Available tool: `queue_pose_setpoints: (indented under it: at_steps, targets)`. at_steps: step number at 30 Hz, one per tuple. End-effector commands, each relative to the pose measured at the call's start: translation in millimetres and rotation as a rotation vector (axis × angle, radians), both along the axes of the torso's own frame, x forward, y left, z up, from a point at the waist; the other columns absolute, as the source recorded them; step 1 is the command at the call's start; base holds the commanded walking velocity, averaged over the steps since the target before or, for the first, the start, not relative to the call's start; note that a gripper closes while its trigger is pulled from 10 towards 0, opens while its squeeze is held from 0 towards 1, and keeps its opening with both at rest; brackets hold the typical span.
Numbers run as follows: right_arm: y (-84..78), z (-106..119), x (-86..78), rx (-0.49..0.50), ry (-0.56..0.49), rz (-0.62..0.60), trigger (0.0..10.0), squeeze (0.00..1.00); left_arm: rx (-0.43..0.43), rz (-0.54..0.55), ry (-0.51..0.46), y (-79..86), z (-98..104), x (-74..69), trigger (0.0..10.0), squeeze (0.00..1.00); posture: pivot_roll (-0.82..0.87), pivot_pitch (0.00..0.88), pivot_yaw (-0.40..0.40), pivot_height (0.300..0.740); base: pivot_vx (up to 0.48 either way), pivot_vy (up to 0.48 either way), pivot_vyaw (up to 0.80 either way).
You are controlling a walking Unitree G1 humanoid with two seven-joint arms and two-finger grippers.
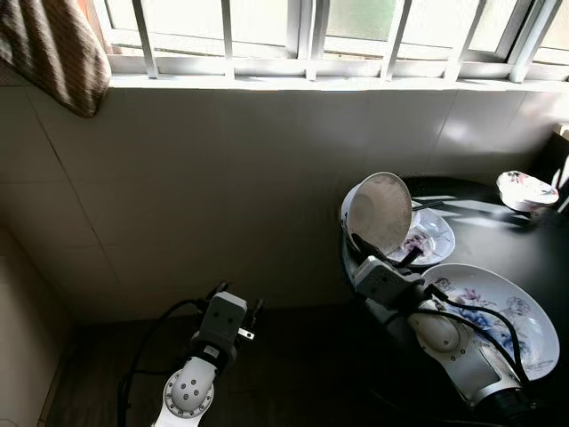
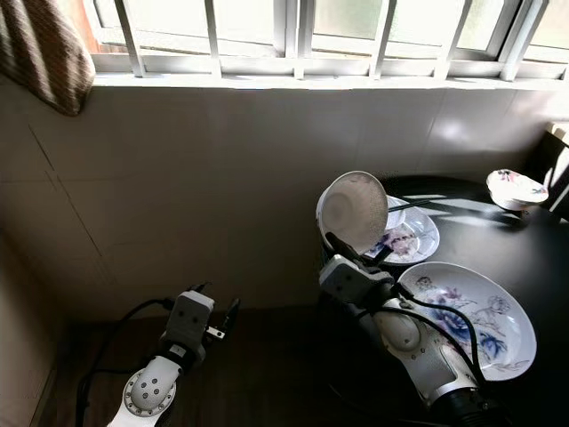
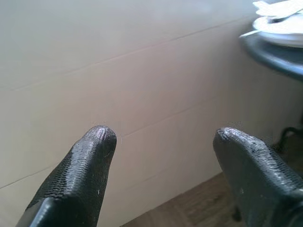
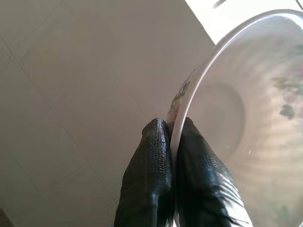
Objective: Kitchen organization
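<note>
My right gripper (image 1: 364, 245) is shut on the rim of a white floral bowl (image 1: 380, 212), held tilted on edge above the left end of the round black table (image 1: 524, 249). In the right wrist view the two fingers (image 4: 158, 165) pinch the bowl's thin rim (image 4: 189, 90). Under the bowl lies a small floral plate (image 1: 434, 238) with a utensil across it. A large floral plate (image 1: 498, 307) sits nearer on the table. My left gripper (image 1: 238, 311) hangs low over the floor, open, its fingertips (image 3: 97, 142) apart and pointing at the tiled wall.
A small floral bowl (image 1: 526, 189) stands at the table's far right. A tiled wall (image 1: 222, 178) runs under a barred window (image 1: 311, 36). A striped curtain (image 1: 49, 49) hangs at top left. Dark floor (image 1: 302, 374) lies between the arms.
</note>
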State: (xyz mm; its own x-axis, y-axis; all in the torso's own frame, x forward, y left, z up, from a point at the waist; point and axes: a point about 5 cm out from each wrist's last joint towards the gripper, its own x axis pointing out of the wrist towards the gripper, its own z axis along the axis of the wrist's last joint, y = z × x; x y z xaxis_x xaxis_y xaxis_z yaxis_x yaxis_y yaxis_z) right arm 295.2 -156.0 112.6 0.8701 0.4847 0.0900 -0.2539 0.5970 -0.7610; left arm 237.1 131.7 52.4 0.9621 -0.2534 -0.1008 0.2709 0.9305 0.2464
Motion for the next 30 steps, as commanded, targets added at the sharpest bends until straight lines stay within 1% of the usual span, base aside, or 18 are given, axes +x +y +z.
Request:
queue_pose_setpoints:
  at_steps: [1,17,30]
  targets:
    - [2.9,8.4,0.5,-0.003,-0.039,0.012,0.0,0.0,-0.005,0.003,-0.01,1.4,1.5,-0.2,10.0,0.0,0.02,0.0,-0.048,0.74,0.0,0.0,0.8]
    - [8.6,8.4,-0.7,0.011,-0.035,0.002,0.0,0.0,-0.002,0.005,-0.036,1.8,4.8,1.1,10.0,0.0,0.02,0.0,-0.048,0.74,0.0,0.0,0.8]
    - [10.4,11.6,0.0,0.021,-0.051,-0.001,0.0,0.0,-0.008,0.048,-0.077,4.7,9.7,2.5,10.0,0.0,0.02,0.0,-0.052,0.74,0.0,0.0,0.8]
